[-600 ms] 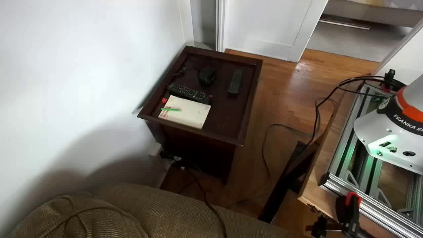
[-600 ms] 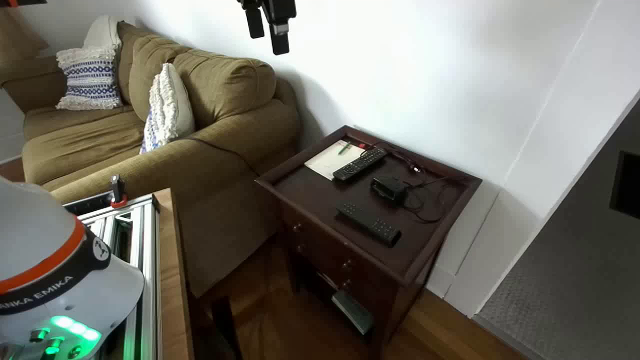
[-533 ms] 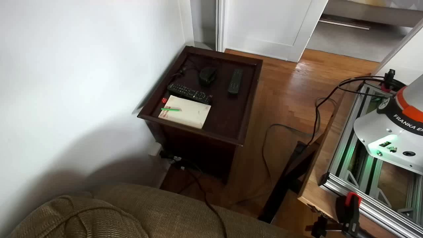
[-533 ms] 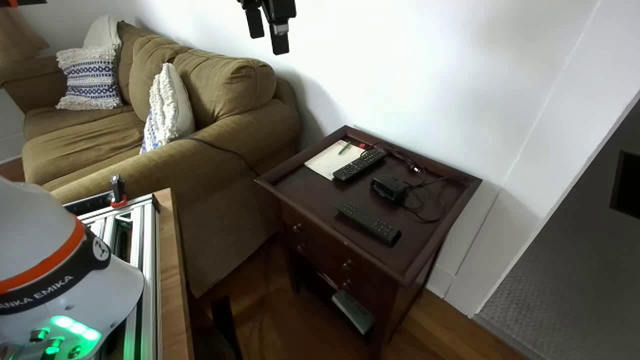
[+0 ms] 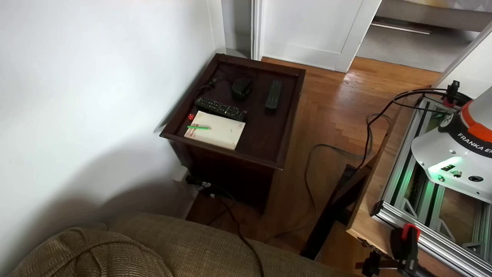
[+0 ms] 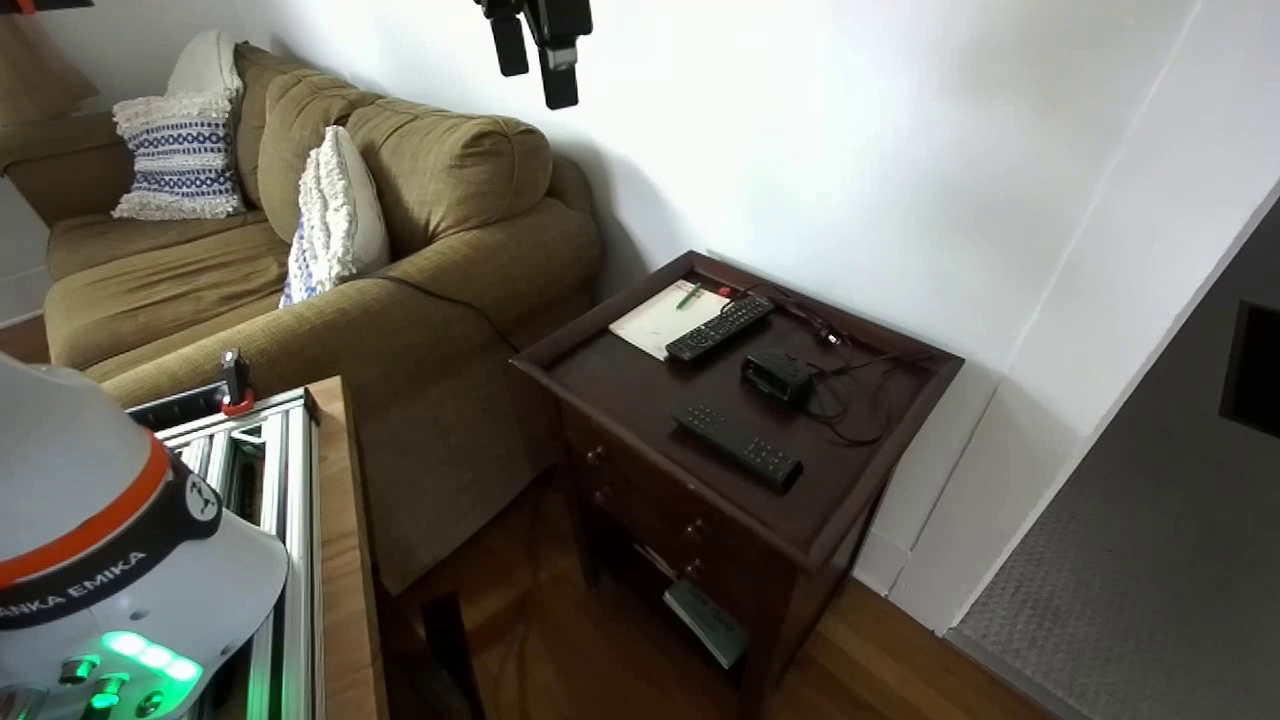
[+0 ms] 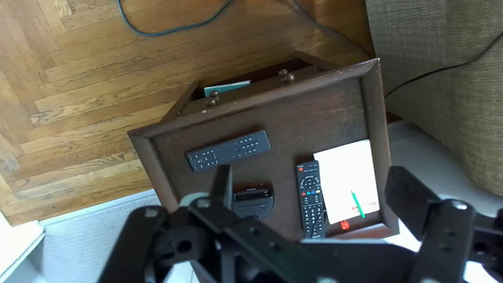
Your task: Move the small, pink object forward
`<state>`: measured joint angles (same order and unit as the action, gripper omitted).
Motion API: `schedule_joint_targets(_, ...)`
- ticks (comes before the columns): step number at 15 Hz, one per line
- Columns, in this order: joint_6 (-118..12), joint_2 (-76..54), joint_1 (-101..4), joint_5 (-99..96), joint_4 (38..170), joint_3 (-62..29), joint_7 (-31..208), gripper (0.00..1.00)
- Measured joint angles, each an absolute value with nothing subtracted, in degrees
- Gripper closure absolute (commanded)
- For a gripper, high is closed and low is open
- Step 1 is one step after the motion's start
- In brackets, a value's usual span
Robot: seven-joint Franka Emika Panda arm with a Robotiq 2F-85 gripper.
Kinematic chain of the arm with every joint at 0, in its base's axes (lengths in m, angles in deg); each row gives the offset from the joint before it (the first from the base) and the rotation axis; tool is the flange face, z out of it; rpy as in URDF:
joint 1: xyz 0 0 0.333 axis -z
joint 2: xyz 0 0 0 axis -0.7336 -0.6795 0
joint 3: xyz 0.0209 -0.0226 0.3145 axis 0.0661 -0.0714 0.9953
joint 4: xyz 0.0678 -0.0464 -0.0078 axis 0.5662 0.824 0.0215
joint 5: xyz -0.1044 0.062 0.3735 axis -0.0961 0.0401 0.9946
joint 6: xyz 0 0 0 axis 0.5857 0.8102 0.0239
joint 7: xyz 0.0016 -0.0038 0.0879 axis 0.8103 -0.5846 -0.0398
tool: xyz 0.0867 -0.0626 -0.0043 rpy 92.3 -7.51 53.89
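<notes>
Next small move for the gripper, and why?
Probably lower the gripper toward the small pink-red object: the gripper hangs open, high above the dark table, and the object lies untouched close beside the white booklet, so approach should come before any push.

white wall (image 6: 850, 150), shadowed beside olive-brown sofa (image 6: 480, 250). dark wooden side table (image 5: 265, 134) near the wall, round knobs (image 6: 595, 455) on its front. wood-plank floor (image 5: 334, 111), glossy patch (image 5: 346, 80) by the white panelling (image 5: 307, 29); grey carpet (image 6: 1120, 560) beyond white trim (image 6: 1040, 470).
</notes>
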<state>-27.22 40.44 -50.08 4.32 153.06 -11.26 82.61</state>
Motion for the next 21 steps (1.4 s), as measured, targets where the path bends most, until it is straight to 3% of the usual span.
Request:
schedule_joint_targets(9, -32.8, 36.0, -51.1, 4.4, 150.8, -9.0, 82.7, 0.0)
schedule_joint_targets(21, -47.7, -0.1, -57.3, 1.1, 129.0, -0.7, 87.5, 0.0)
